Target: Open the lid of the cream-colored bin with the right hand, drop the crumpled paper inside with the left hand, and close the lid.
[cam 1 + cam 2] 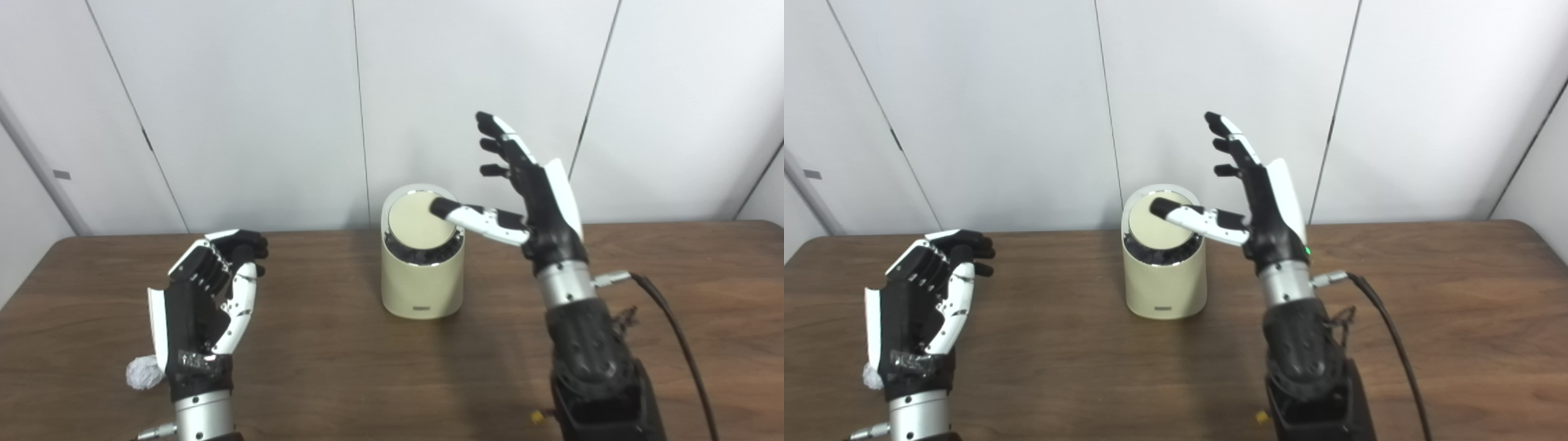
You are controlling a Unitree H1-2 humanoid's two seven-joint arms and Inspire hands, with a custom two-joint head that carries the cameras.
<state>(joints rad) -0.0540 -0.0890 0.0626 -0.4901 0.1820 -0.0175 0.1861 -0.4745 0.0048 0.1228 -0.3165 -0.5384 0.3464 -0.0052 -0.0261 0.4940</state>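
While the crumpled paper (pixel 143 373) lies on the table (pixel 343 361) well to the front-left of the cream-colored bin (pixel 422 288), just beside the left wrist, the left hand (pixel 208 294) hovers above it with fingers loosely curled, grasping nothing. It looks light and soft, so a gentle pinch around its middle should do. Farther back, the right hand (pixel 533 202) is spread open, its thumb over the bin's tilted lid (pixel 419 222), which probably pivots easily.

Wooden table (pixel 343 367) with bin (pixel 421 288), crumpled paper (pixel 142 372).
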